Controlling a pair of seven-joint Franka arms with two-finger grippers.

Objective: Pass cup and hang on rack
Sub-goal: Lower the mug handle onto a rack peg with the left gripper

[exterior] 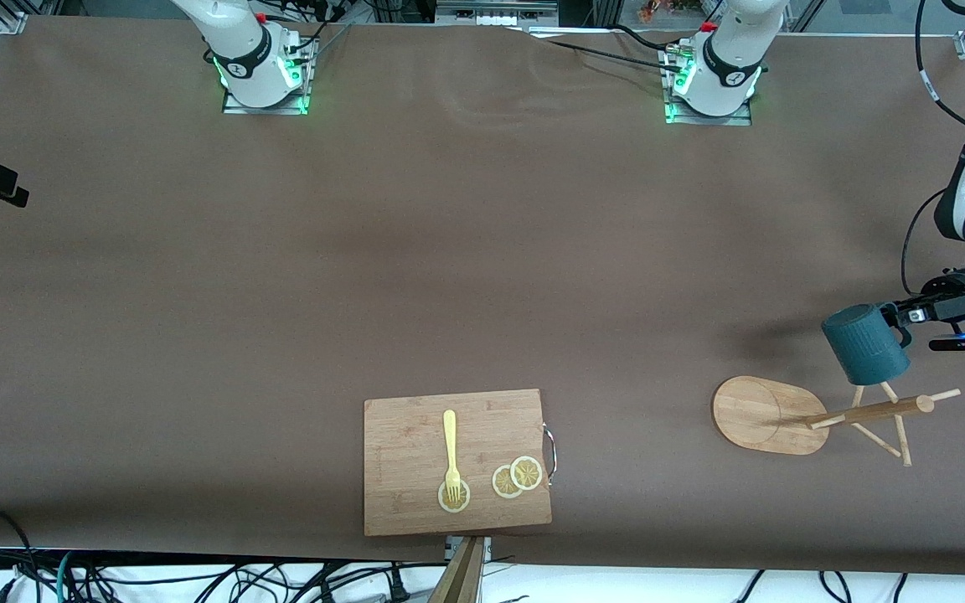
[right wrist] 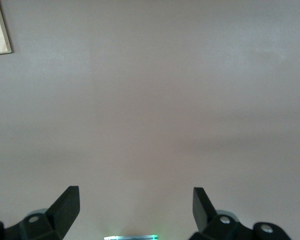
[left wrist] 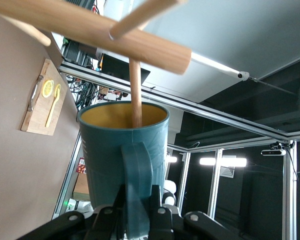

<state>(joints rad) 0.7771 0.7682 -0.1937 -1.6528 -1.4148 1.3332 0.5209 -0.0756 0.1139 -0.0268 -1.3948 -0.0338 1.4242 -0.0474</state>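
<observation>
Left gripper (exterior: 908, 322): up over the rack (exterior: 834, 414) at the left arm's end of the desk (exterior: 482, 276), fingers (left wrist: 157, 212) clenched on the loop handle of the cup (exterior: 866, 344). The cup is carried clear of the desk, tilted, its mouth turned toward the rack's pegs. In the left wrist view 1 thin peg (left wrist: 135, 92) enters the cup's yellow-tan interior; whether the peg touches the inner wall cannot be told.

Rack: flat oval base on the desk, post with angled pegs rising from it.

Right gripper (right wrist: 135, 207): seen in the right wrist view and at the left edge of the front view, waiting over bare desk, fingers spread wide and grasping nothing.

Cutting board (exterior: 457, 461): on the desk's edge nearest the front camera, well apart from the rack. It carries 1 yellow fork (exterior: 451, 448) and 3 lemon slices (exterior: 518, 477); the fork's tines rest on 1 slice.
</observation>
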